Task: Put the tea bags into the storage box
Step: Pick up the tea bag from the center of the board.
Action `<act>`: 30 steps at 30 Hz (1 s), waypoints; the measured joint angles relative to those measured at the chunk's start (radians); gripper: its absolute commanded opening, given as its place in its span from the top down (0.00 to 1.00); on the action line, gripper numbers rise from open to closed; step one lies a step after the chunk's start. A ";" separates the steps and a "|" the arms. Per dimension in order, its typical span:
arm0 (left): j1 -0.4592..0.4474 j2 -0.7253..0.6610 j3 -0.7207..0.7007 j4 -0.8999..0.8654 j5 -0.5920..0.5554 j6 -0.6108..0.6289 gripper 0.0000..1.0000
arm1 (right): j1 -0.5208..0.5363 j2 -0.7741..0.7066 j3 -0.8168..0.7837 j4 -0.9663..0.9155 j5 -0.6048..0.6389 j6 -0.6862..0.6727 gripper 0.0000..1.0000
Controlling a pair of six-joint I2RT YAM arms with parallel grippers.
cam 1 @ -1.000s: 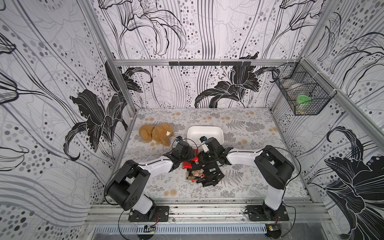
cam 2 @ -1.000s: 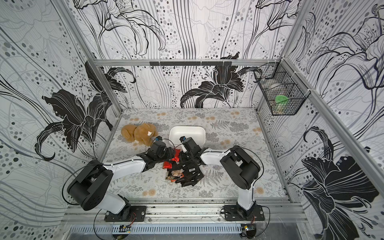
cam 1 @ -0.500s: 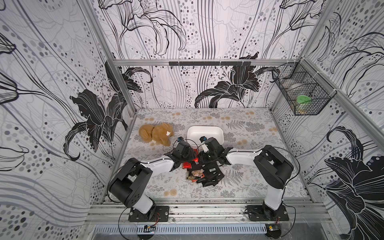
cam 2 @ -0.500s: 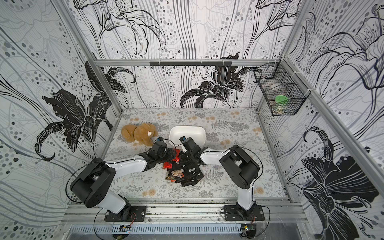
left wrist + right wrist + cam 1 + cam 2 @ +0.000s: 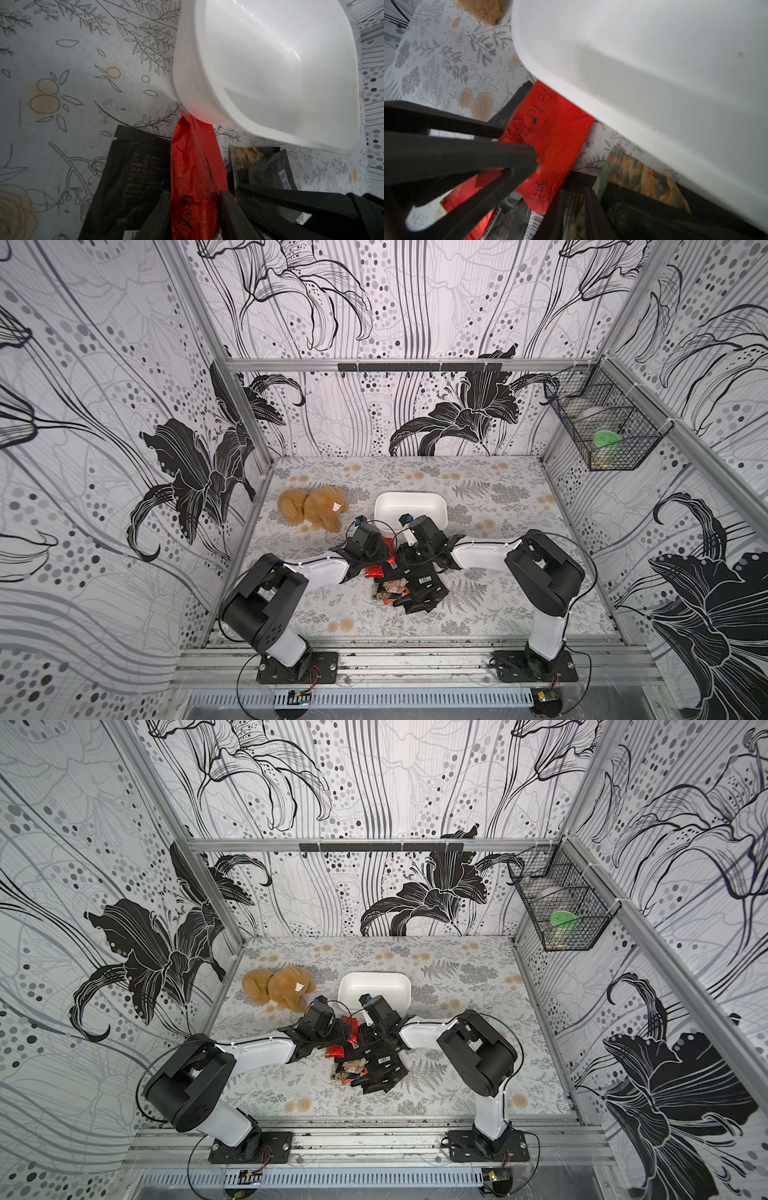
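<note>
**Left claw (image 5: pixel 195 195) on red tea bag (image 5: pixel 193 155) by box (image 5: pixel 415 499)**

The box sits just behind the tea bags (image 5: pixel 409 589). My left claw pinches the red tea bag, corner touching the box wall. My right claw (image 5: pixel 575 193) looks narrow; I cannot tell its hold.

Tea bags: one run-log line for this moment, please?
left gripper: straddles red tea bag | right gripper: grip unclear | storage box: empty | tea bags: piled beside it

Overhead pair; wrists near storage box (image 5: pixel 270 72)
</note>
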 measured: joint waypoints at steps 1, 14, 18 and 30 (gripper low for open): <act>0.000 0.000 -0.002 0.002 0.002 -0.003 0.66 | 0.000 0.000 0.000 0.000 0.000 0.000 0.78; -0.006 -0.065 -0.042 0.007 0.028 -0.033 0.82 | 0.000 -0.011 -0.011 0.006 0.000 -0.001 0.77; -0.008 -0.147 -0.076 -0.006 0.027 -0.042 0.91 | 0.000 -0.072 -0.066 0.012 0.024 -0.004 0.77; -0.013 -0.496 -0.117 -0.241 -0.059 -0.033 1.00 | 0.000 -0.437 -0.268 0.039 0.346 0.007 0.74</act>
